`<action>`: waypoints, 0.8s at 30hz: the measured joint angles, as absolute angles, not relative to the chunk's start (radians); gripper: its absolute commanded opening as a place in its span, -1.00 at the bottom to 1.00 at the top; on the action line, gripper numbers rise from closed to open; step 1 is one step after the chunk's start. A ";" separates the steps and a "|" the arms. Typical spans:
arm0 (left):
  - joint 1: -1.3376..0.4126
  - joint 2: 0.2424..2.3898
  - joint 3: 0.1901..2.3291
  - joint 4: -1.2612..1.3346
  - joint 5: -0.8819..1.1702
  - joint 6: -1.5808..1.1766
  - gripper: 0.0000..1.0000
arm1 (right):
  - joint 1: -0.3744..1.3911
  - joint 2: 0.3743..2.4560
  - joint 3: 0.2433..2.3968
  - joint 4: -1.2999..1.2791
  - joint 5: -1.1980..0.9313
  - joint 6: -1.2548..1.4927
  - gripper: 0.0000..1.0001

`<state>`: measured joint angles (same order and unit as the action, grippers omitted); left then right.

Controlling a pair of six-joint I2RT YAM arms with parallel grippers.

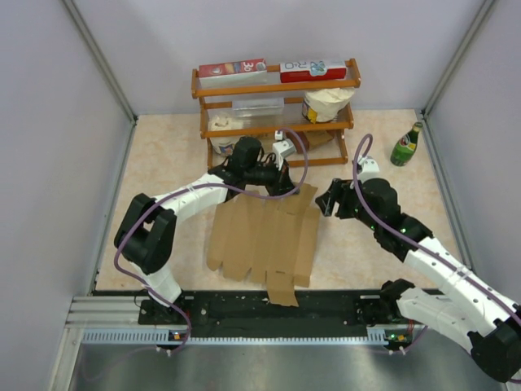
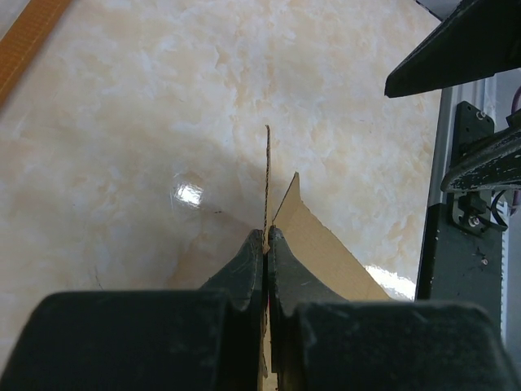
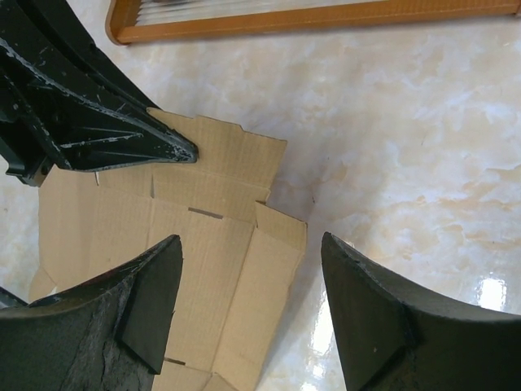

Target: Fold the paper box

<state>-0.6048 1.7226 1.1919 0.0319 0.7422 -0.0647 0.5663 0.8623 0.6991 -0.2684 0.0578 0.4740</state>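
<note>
The paper box (image 1: 260, 236) slopes up off the counter (image 1: 370, 244) between the arms, a far-edge flap pinched by the left tool (image 2: 266, 236) while the right tool (image 3: 251, 244) hangs spread beside it — a hard tug could tear that thin flap or slip it free.

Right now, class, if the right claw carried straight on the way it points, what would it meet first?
Most likely the paper box: its edge flaps lie just ahead of the open right claw. Depth is unclear, so it might touch the table beside that edge first.
</note>
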 measured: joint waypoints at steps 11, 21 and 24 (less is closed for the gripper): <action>-0.605 1.723 1.190 0.031 0.743 -0.057 -1.00 | 0.566 0.864 0.675 -0.224 0.006 0.472 0.36; -0.605 1.727 1.189 0.033 0.742 -0.058 -1.00 | 0.565 0.863 0.651 -0.212 -0.038 0.474 0.36; -0.605 1.728 1.182 0.046 0.743 -0.069 -1.00 | 0.565 0.850 0.641 -0.208 -0.048 0.478 0.36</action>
